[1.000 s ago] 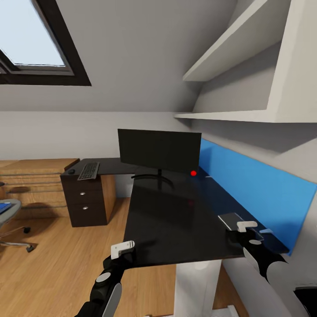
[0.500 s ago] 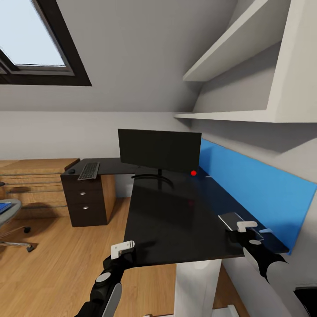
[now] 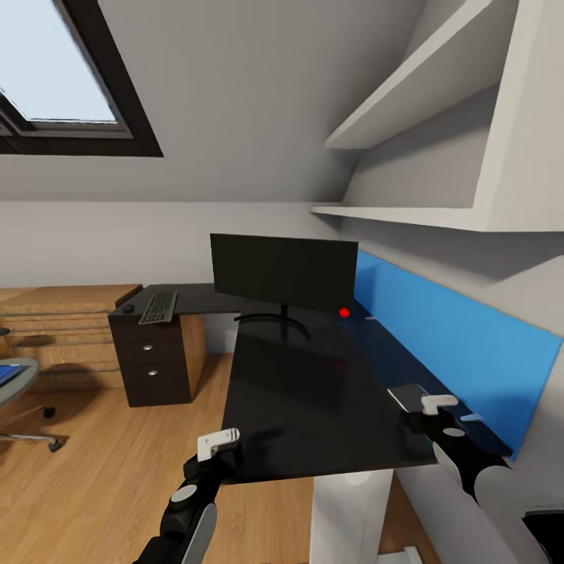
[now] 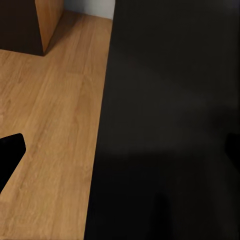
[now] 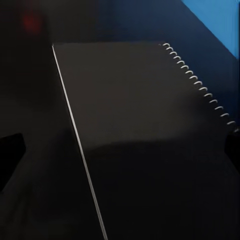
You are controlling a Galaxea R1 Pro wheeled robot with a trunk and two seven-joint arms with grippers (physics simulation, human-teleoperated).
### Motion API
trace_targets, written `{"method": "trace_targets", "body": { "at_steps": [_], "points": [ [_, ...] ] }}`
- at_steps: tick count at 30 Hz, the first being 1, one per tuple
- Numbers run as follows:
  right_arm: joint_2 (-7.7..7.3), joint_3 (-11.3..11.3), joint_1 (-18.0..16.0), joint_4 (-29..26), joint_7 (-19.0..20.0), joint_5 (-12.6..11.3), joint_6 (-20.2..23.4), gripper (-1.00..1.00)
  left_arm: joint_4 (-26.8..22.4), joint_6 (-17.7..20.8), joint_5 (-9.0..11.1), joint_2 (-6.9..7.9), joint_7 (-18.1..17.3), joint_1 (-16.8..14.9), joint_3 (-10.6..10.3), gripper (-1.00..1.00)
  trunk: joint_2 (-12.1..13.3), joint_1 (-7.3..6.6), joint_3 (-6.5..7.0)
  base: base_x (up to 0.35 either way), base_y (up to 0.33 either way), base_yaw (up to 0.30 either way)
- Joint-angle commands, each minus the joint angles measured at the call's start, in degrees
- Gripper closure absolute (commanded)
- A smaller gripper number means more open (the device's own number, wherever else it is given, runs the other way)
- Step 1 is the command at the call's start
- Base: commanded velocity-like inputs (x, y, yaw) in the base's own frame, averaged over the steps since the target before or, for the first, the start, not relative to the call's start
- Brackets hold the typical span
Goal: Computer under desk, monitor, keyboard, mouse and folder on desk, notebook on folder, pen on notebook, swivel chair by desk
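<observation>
The monitor point(image 3: 282, 270) stands on the black desk point(image 3: 313, 392). On the desk's far left wing lie the keyboard point(image 3: 158, 306) and, just left of it, the mouse point(image 3: 128, 308). The grey notebook point(image 3: 410, 395) lies near the blue back panel, and its spiral edge point(image 5: 200, 90) shows up close. My right gripper point(image 3: 435, 410) hovers open just above the notebook, touching nothing. My left gripper point(image 3: 218, 448) hangs open at the desk's front left edge point(image 4: 107, 150). At the far left, the swivel chair point(image 3: 16, 388) carries the blue folder point(image 3: 6, 374). The computer and pen are out of view.
A black drawer unit point(image 3: 155, 364) supports the desk's left wing, with a wooden chest point(image 3: 63, 329) beyond it. White shelves point(image 3: 423, 207) overhang the desk on the right. A small red dot point(image 3: 344, 312) sits by the monitor. Wood floor point(image 3: 94, 470) lies open on the left.
The whole picture has shifted a little, so the camera has moved. Both grippers hold the same pose and stay open, and nothing on the desk has moved.
</observation>
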Motion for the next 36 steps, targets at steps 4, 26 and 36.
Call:
{"method": "trace_targets", "body": {
  "at_steps": [4, 26, 36],
  "points": [
    [-0.04, 0.3, 0.0, -0.2, -0.1, -0.4, -0.3, -1.0, 0.1, 0.2, 0.6, 0.02, 0.5, 0.0, -0.1, -1.0, 1.6, -0.89, 0.66, 0.0, 0.0, 0.0],
    [-0.77, -9.5, -0.1, -0.5, 0.0, -0.4, -0.2, -1.0, 3.5, 0.0, 0.5, -0.07, 0.5, 0.0, -0.4, -1.0, 3.2, -1.77, 1.37, 0.03, 0.0, 0.0],
    [-0.83, -12.5, -0.1, -0.5, 0.0, -0.4, -0.1, -1.0, 3.5, 0.0, 0.5, -0.07, 0.5, 0.0, -0.4, -1.0, 3.2, -1.77, 1.37, 0.173, 0.0, 0.0]
  ]
}}
